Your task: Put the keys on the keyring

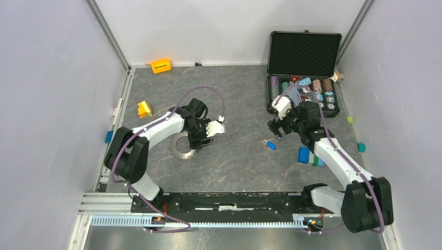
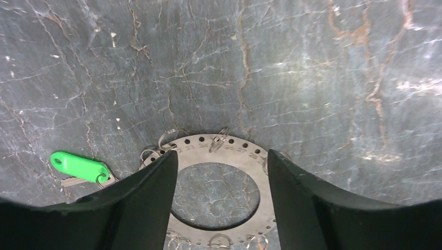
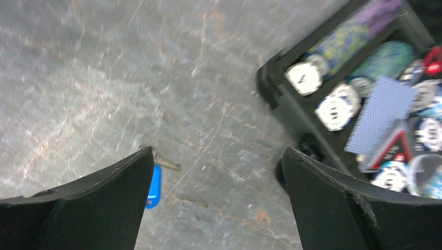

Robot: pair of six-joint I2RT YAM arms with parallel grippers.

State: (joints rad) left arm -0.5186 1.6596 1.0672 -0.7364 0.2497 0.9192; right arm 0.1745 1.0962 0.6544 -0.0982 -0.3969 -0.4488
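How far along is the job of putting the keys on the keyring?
Done: perhaps the green key, lying against the keyring; whether it is hooked on cannot be seen. In hand: nothing; the open left hand is over the keyring, and the right hand is open too. Left: the blue key, loose on the table.

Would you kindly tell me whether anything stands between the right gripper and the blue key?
Nothing visible does: the open right gripper hangs close to the blue key, with only bare table between them.
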